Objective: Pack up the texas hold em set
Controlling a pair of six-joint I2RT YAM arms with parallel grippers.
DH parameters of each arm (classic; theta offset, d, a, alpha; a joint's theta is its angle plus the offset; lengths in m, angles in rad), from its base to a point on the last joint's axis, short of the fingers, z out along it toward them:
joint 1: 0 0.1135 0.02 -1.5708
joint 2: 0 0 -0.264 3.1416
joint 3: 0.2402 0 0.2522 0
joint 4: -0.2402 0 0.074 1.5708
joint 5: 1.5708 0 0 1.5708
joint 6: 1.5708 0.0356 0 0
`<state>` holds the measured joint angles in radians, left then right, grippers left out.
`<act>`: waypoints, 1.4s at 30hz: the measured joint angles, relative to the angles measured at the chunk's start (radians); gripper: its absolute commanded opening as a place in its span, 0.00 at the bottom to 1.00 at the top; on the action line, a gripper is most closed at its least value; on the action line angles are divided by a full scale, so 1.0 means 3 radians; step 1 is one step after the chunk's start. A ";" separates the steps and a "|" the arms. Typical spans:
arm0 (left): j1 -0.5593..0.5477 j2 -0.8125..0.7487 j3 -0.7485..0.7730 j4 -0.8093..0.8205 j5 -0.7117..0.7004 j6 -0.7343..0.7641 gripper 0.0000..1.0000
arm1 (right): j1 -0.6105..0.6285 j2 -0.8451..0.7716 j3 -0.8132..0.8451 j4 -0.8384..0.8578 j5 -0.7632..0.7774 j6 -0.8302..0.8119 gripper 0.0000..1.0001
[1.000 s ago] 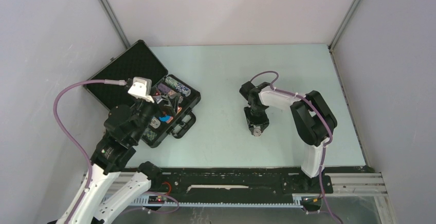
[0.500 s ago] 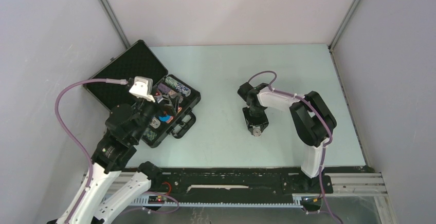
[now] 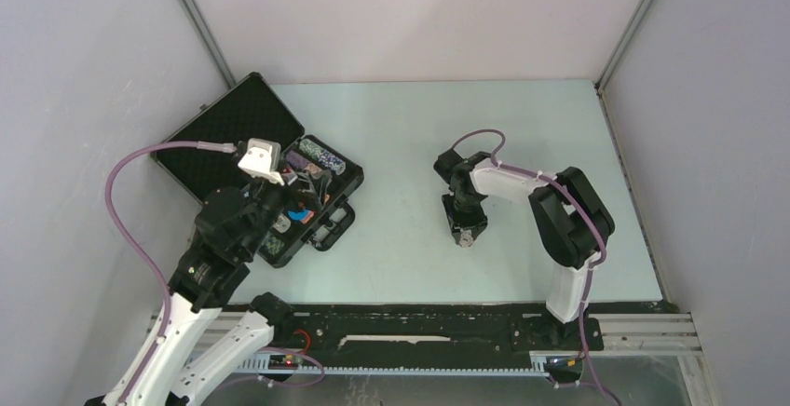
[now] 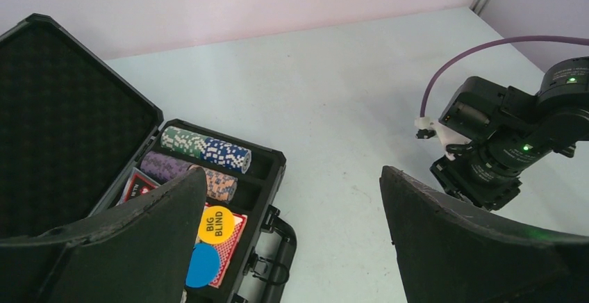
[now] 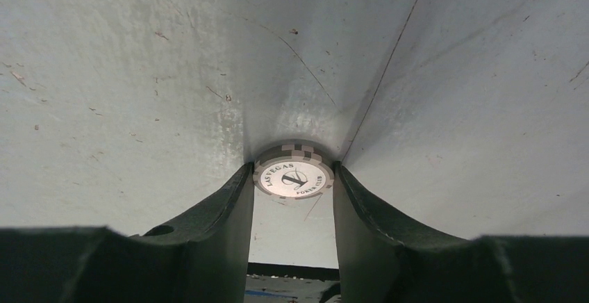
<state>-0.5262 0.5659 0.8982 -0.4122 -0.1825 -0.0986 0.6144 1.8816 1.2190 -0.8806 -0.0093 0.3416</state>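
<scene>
The right fingers (image 5: 215, 226) are pinching a grey Las Vegas poker chip (image 5: 293, 177) low over the bench (image 3: 401, 127), centre frame. The left fingers (image 4: 472, 247) are hanging spread wide over the open black briefcase (image 3: 224, 136) at the left, with chip rows (image 4: 205, 151) and a Big Blind disc (image 4: 216, 224) lying inside.

briefcase (image 3: 228, 136): left on table (image 3: 419, 127) | chip (image 5: 293, 176): right of briefcase
</scene>
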 measured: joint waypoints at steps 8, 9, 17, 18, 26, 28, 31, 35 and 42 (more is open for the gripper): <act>0.0031 -0.0017 -0.0061 0.0109 0.0220 -0.0187 1.00 | 0.0031 -0.0075 -0.0065 0.0056 0.0025 -0.0081 0.00; 0.0047 -0.0009 -0.0062 0.0117 0.0253 -0.0211 1.00 | 0.0036 -0.0078 -0.0065 0.0048 0.0027 -0.0093 0.00; 0.0379 0.0134 -0.0066 0.0278 0.0692 -0.0537 1.00 | 0.0067 -0.0239 -0.0042 -0.0090 0.0023 -0.0164 0.00; 0.0437 0.0175 -0.0067 0.0319 0.0774 -0.0601 1.00 | 0.0067 -0.0278 -0.0029 -0.0107 0.0023 -0.0169 0.00; 0.0765 0.0763 -0.0069 0.0551 0.1427 -0.1240 1.00 | 0.0089 -0.0495 0.0056 -0.0228 -0.0017 -0.0224 0.00; 0.0893 0.1026 -0.0085 0.0711 0.1703 -0.1513 0.94 | 0.0120 -0.0561 0.0080 -0.0272 -0.0034 -0.0247 0.00; 0.1017 0.1578 -0.0117 0.1104 0.2145 -0.2032 0.87 | 0.0165 -0.0622 0.0158 -0.0352 -0.0060 -0.0275 0.00; 0.1035 0.2385 -0.0271 0.1661 0.2553 -0.2714 0.84 | 0.0229 -0.0662 0.0310 -0.0441 -0.0070 -0.0291 0.00; 0.0851 0.3129 -0.0357 0.2410 0.2964 -0.3382 0.70 | 0.0429 -0.0701 0.0600 -0.0621 -0.0039 -0.0292 0.00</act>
<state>-0.2710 1.5047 0.7910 0.3107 0.7067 -1.1133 0.7429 1.6714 1.3991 -1.0668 -0.0212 0.2539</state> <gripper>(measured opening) 0.758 0.487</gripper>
